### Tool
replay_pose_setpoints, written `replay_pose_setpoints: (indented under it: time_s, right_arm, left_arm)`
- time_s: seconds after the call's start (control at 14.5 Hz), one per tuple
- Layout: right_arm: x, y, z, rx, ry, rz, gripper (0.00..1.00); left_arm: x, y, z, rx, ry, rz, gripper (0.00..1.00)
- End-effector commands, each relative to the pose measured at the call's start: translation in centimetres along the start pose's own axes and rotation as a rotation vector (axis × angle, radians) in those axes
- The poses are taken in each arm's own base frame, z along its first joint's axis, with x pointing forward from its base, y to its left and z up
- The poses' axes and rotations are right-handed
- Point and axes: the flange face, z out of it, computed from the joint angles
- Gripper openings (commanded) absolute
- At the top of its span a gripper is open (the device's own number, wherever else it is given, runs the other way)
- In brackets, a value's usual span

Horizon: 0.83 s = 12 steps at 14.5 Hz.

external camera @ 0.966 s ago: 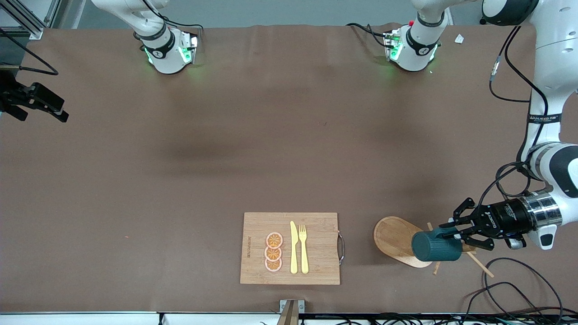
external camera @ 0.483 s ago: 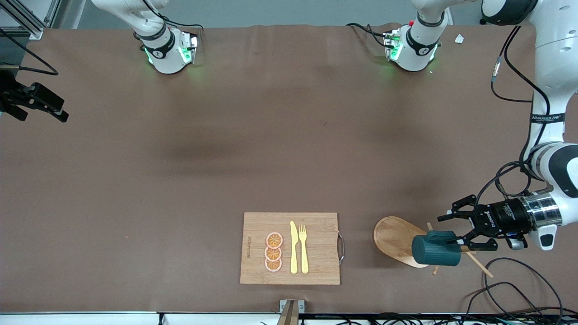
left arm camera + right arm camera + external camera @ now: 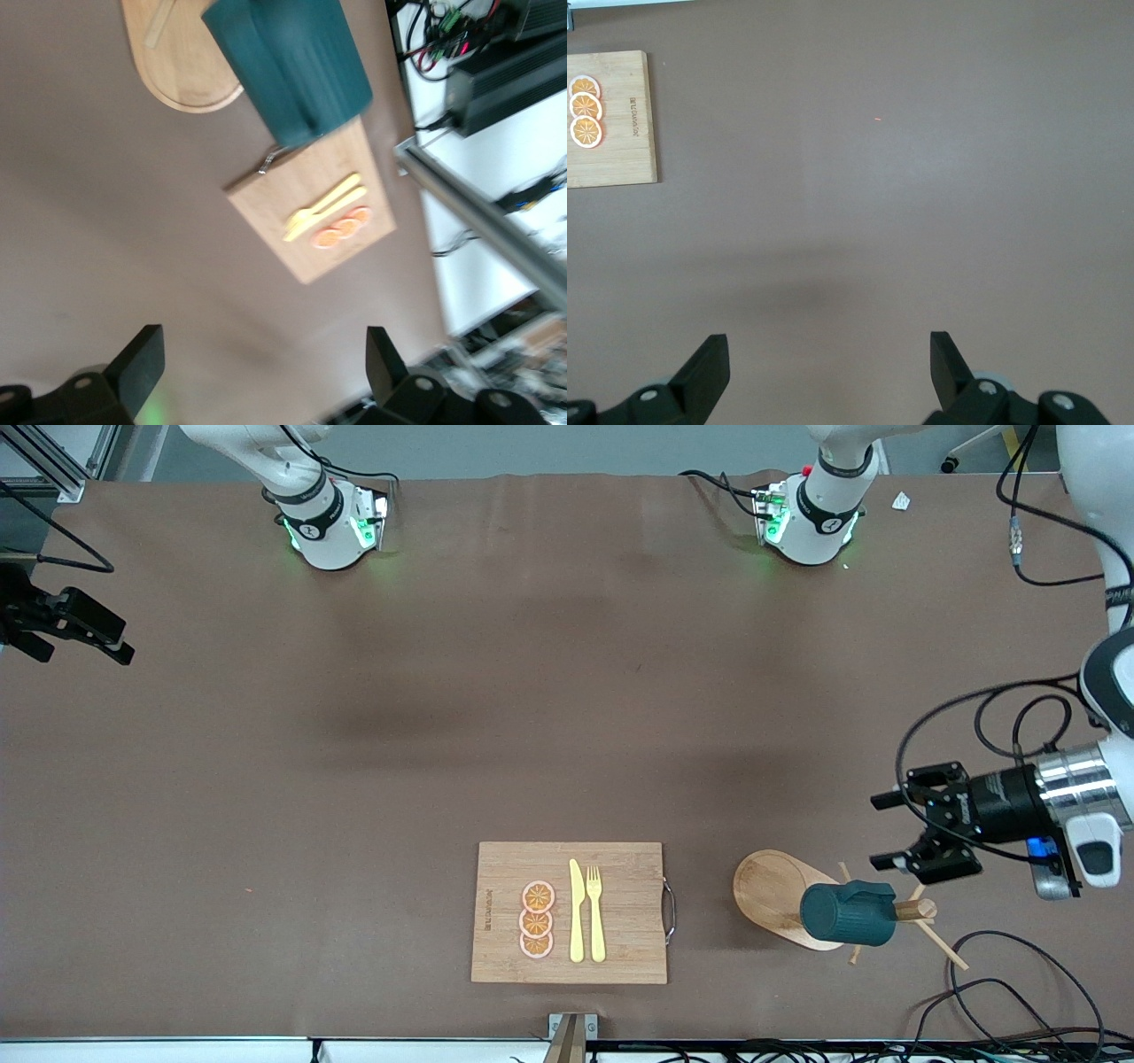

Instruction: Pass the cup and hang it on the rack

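Observation:
The dark teal cup (image 3: 848,913) hangs on its side on a peg of the wooden rack (image 3: 771,886), which stands near the front camera toward the left arm's end of the table. My left gripper (image 3: 877,831) is open and empty, away from the cup, over bare table beside the rack. In the left wrist view the cup (image 3: 288,66) and the rack's oval base (image 3: 173,62) show well clear of the open left gripper (image 3: 264,363). My right gripper (image 3: 84,646) waits open and empty over the right arm's end of the table; it shows in its wrist view (image 3: 828,363).
A bamboo cutting board (image 3: 569,912) with orange slices (image 3: 537,919), a yellow knife (image 3: 576,911) and a fork (image 3: 595,912) lies beside the rack, toward the table's middle. Black cables (image 3: 1001,992) lie by the table's front edge near the rack.
My left gripper has let go of the cup, opened and drawn back from the rack. The cup now hangs on the rack by itself. The right arm has not moved.

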Motion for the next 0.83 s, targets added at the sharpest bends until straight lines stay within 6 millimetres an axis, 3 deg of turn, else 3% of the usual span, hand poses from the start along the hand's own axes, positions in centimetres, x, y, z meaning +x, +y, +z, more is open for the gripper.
replay_pose_setpoints:
  time_s: [0.0,0.21,0.34,0.62,0.76]
  right_arm:
    - [-0.2,0.4,-0.3,-0.015,0.0,0.014,1.0]
    - [-0.1,1.0,-0.3,-0.016,-0.001,0.023,1.0]
    - [-0.1,1.2,-0.3,-0.016,-0.001,0.023,1.0]
    - [-0.2,0.7,-0.3,-0.014,-0.001,0.015,1.0]
    - [-0.2,0.8,-0.3,-0.016,-0.001,0.015,1.0]
  left_arm:
    - [-5.6,0.2,-2.2,0.153,0.152,0.264,1.0]
    - [-10.0,-0.2,-4.6,0.378,0.28,0.618,1.0]
    - [-10.6,-0.8,-5.8,0.471,0.343,0.656,1.0]
    - [-15.2,-1.7,-9.7,0.535,0.366,0.773,1.0]
    - [-16.0,-3.1,-11.1,0.603,0.341,0.845,1.0]
